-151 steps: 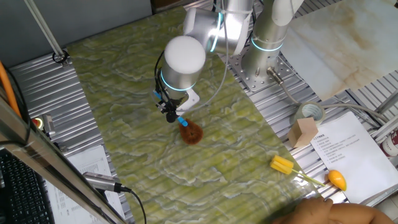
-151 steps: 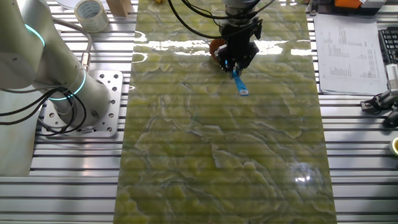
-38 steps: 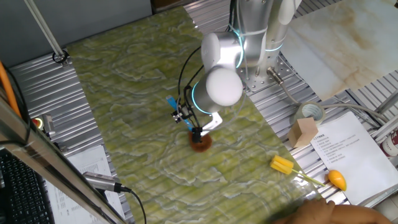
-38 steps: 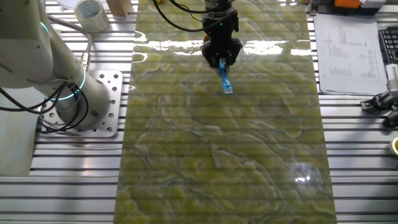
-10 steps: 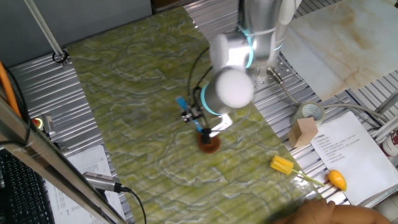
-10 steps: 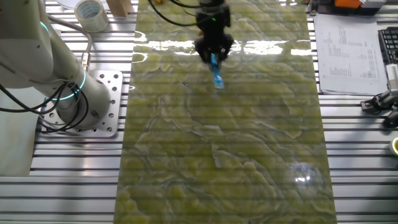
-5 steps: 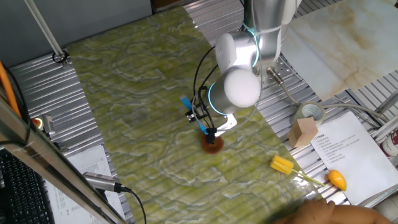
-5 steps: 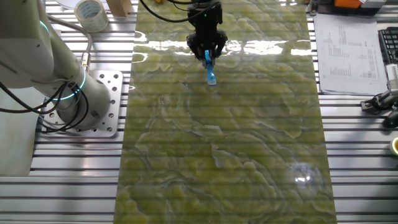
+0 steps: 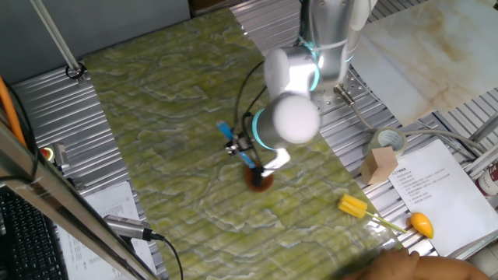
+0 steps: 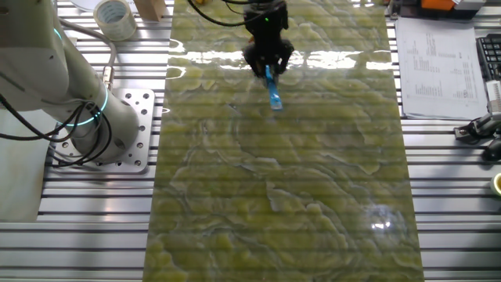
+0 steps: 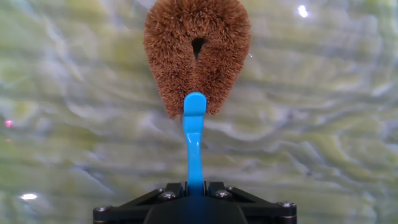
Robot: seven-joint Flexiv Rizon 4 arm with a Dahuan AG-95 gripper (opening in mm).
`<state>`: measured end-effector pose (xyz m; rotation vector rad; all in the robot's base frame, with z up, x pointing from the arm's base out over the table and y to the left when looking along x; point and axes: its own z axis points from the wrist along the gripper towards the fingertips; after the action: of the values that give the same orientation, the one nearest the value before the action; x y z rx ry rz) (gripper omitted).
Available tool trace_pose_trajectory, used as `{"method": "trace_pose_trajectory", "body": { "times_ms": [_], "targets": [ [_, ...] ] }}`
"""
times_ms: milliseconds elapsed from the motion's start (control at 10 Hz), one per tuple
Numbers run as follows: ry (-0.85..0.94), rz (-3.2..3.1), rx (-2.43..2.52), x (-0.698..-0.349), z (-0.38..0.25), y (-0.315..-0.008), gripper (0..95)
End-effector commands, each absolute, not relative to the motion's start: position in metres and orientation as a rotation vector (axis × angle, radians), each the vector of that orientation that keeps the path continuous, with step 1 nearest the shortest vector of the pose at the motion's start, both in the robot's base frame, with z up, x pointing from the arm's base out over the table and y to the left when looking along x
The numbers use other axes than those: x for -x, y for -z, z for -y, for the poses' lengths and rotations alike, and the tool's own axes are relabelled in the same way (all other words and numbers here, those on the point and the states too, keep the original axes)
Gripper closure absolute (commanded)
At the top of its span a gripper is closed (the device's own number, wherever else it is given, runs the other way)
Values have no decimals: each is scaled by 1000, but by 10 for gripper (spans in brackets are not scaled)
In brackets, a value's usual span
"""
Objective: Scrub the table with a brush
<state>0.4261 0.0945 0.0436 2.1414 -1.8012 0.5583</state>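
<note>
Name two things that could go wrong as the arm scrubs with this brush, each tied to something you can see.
1. The gripper holds the brush by its thin blue handle only, so sideways drag on the bristles could twist or slip it.
2. The yellow-headed tool lies near the table edge; a wider stroke that way might knock it.

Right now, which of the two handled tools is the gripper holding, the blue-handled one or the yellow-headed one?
The brush with the blue handle and brown bristles; the gripper clamps its handle. The yellow-headed tool lies apart, untouched, beside the green table.
</note>
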Motion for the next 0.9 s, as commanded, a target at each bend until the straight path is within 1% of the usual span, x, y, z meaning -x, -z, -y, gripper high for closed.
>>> {"method": "trace_pose_trajectory", "body": {
  "times_ms": [100, 300, 500, 700, 900],
  "targets": [
    [-554, 1789, -2151, -435, -86, -43, 950],
    [-541, 1765, -2172, -447, -73, -44, 950],
    [-535, 1763, -2175, -450, -69, -45, 950],
    [-511, 1790, -2157, -447, -73, -44, 950],
    [-504, 1815, -2133, -437, -87, -44, 950]
  ]
}}
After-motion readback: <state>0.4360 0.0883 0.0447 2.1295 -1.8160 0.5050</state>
